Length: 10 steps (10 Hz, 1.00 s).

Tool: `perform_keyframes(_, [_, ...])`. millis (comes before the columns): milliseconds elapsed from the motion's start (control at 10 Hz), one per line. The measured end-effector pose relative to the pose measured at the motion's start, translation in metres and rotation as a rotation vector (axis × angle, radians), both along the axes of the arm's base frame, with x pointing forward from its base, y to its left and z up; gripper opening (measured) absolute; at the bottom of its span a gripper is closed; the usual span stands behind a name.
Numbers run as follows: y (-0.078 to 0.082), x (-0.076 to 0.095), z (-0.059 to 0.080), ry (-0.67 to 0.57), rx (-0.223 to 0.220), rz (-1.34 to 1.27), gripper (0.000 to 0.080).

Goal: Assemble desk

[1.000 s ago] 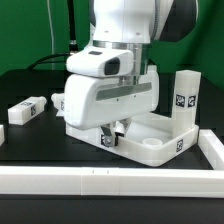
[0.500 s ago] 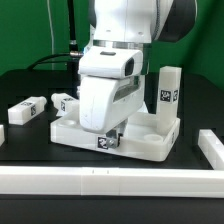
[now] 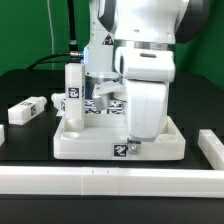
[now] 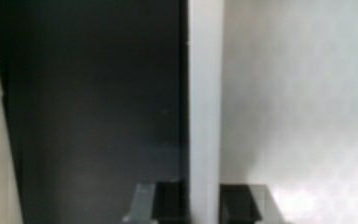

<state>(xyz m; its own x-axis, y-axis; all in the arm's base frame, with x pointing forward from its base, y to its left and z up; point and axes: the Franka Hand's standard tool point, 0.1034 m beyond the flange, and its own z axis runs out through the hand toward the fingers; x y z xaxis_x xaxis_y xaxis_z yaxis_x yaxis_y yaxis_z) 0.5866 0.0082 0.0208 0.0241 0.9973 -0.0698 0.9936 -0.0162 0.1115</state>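
Gripper (image 3: 131, 146) clenched on slab (image 3: 88, 146): jaws nearly closed, pinching the thin front wall from above, w/ arm over slab's right half in the exterior view. Slab sits mid-table (image 3: 25, 140), long side square to the rail (image 3: 100, 182) along the table's front edge. One leg (image 3: 72, 92) stands upright in slab's rear corner on the exterior view's left. Loose leg (image 3: 27, 109) lies near the table's edge on that same side, well apart from slab.

Vs 1 s ago: slab has swung round flat on the table. Upright leg seen at the exterior view's right is now hidden behind the arm, another shows at the view's left; arm went right. Loose leg unmoved.

Wrist view only: wall's thin white edge runs between the two dark fingers (image 4: 158, 205); contact itself is blurred. Exterior view only: leg, loose leg.
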Motion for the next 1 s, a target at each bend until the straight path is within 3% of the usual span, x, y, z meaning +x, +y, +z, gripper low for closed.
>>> perform_keyframes(400, [0.001, 0.002, 0.0, 0.021, -0.002, -0.021, 0.0065])
perform_keyframes(1000, [0.03, 0.052, 0.007, 0.026, 0.005, -0.064, 0.0063])
